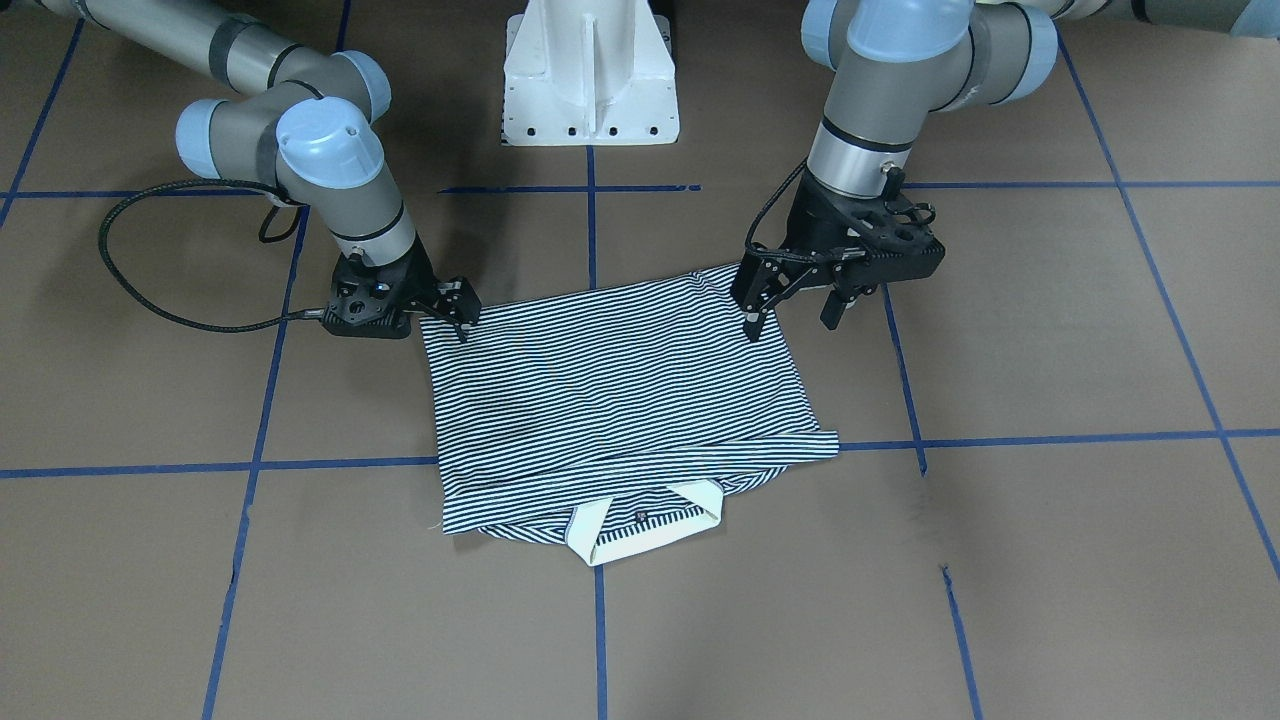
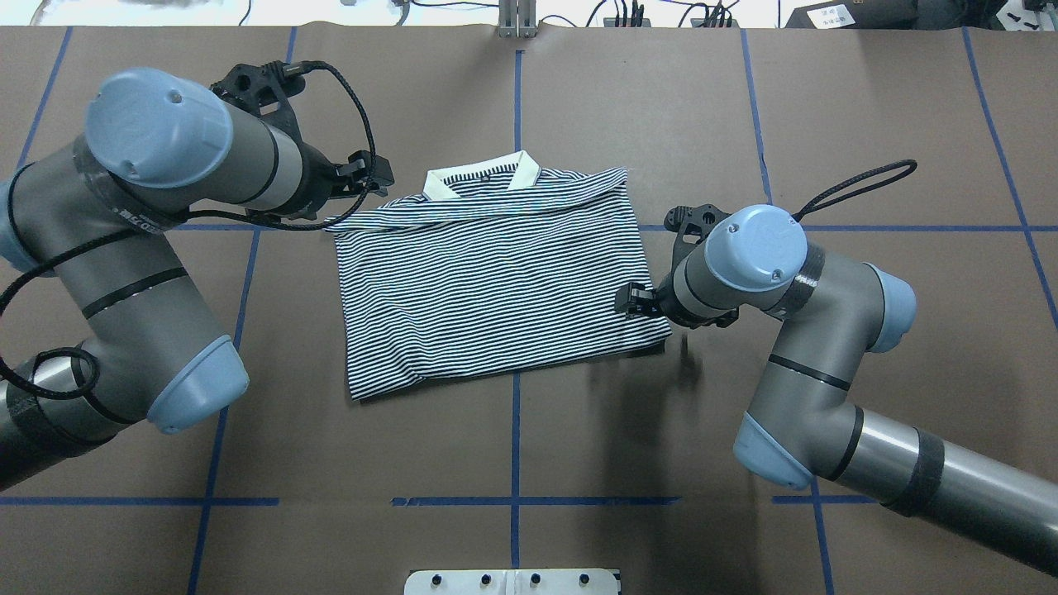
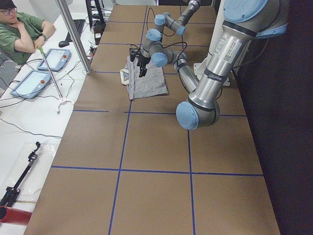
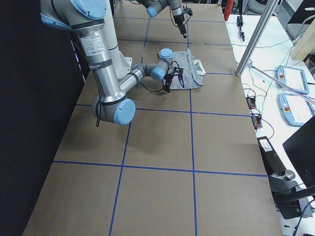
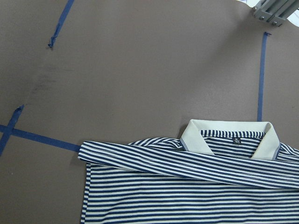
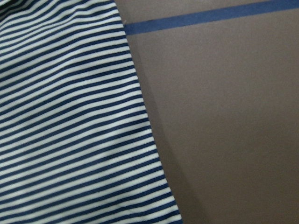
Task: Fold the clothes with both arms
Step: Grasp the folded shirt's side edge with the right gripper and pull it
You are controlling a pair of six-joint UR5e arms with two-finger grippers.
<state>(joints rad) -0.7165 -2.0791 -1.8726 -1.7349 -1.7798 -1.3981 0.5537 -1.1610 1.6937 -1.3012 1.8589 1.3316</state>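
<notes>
The striped polo shirt [image 1: 620, 400] lies folded into a rectangle on the brown table, with its cream collar [image 1: 640, 530] at the edge far from the robot. It also shows in the overhead view [image 2: 496, 289]. My left gripper [image 1: 792, 320] is open and empty, raised above the shirt's left side; its wrist view looks down on the collar [image 5: 229, 137] and a folded-over sleeve. My right gripper [image 1: 462, 322] is low at the shirt's near right corner [image 2: 653, 326] and looks open; its wrist view shows the flat shirt edge [image 6: 135, 93] close up.
The white pedestal base [image 1: 590, 80] stands at the robot's side of the table. Blue tape lines [image 1: 600, 620] cross the brown surface. An operator [image 3: 19, 29] sits beyond the far edge by a side table with tablets [image 3: 32, 81] and a metal post [image 3: 73, 34].
</notes>
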